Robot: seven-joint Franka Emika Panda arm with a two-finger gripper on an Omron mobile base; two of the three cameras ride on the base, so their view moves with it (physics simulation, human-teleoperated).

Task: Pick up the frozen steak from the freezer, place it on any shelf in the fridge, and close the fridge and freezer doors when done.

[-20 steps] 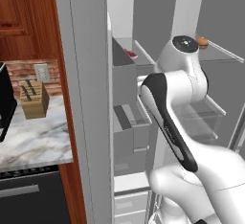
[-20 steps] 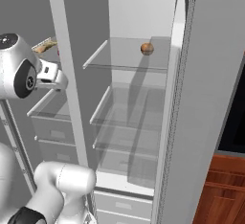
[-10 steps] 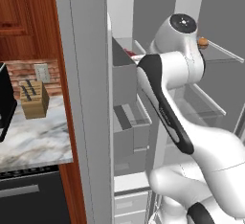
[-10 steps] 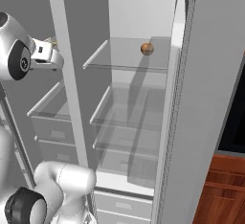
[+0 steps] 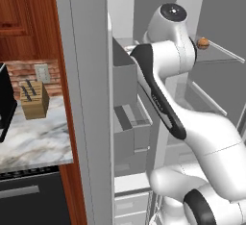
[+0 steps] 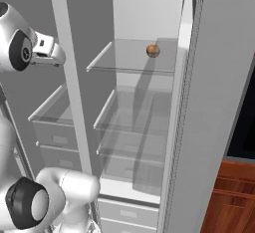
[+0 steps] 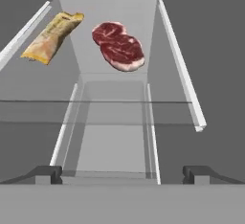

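Note:
The frozen steak point(image 7: 118, 46), a dark-red marbled slab, lies flat on a glass pane in the freezer point(image 7: 112, 132), well ahead of my gripper point(image 7: 122, 175). The gripper is open and holds nothing; its two fingertips point(image 7: 48, 174) stand wide apart and touch nothing. My hand point(image 6: 47, 53) is in front of the upper part of the freezer, left of the divider. The freezer door point(image 5: 81, 99) stands open at the left and the fridge door point(image 6: 214, 127) at the right. The fridge's top shelf point(image 6: 124, 60) carries a small orange-brown ball point(image 6: 153, 51).
A yellow packet point(image 7: 52, 36) lies left of the steak on the same pane. Grey bins point(image 5: 127, 123) sit lower in the freezer. A knife block point(image 5: 33, 99) stands on the marble counter point(image 5: 33, 142) left of the unit, above a black oven point(image 5: 29, 200).
The arm has risen and lifted its hand in front of the top of the freezer. The gripper has stayed open.

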